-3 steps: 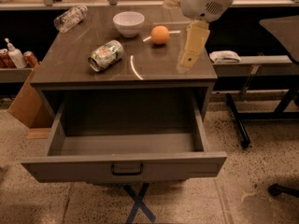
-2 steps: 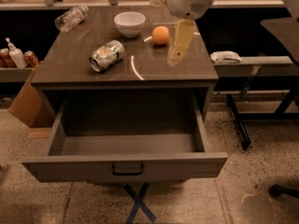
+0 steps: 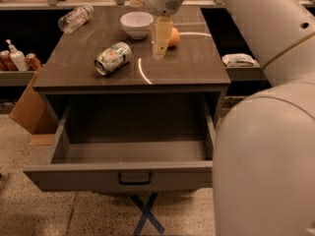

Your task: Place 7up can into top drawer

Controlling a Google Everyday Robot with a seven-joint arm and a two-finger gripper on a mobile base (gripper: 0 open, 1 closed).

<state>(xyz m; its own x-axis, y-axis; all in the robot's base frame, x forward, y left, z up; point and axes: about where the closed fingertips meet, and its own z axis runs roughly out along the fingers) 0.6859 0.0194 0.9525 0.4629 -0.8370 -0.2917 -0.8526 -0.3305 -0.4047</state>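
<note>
The 7up can (image 3: 113,58) lies on its side on the dark cabinet top (image 3: 192,63), left of centre, its silver end toward the front left. The top drawer (image 3: 133,173) is pulled wide open below, with a dark handle on its flat front; its inside looks bare. My gripper (image 3: 160,38) hangs above the cabinet top, to the right of the can and apart from it, just in front of the orange. It holds nothing that I can see.
A white bowl (image 3: 137,23) and an orange (image 3: 172,37) sit at the back of the top. A clear plastic bottle (image 3: 75,17) lies at the back left. Red cans and a pump bottle (image 3: 17,58) stand on a left shelf. My arm (image 3: 266,132) fills the right side.
My gripper has moved left across the cabinet top, toward the can. The arm now covers the right of the view. The can and drawer have not moved.
</note>
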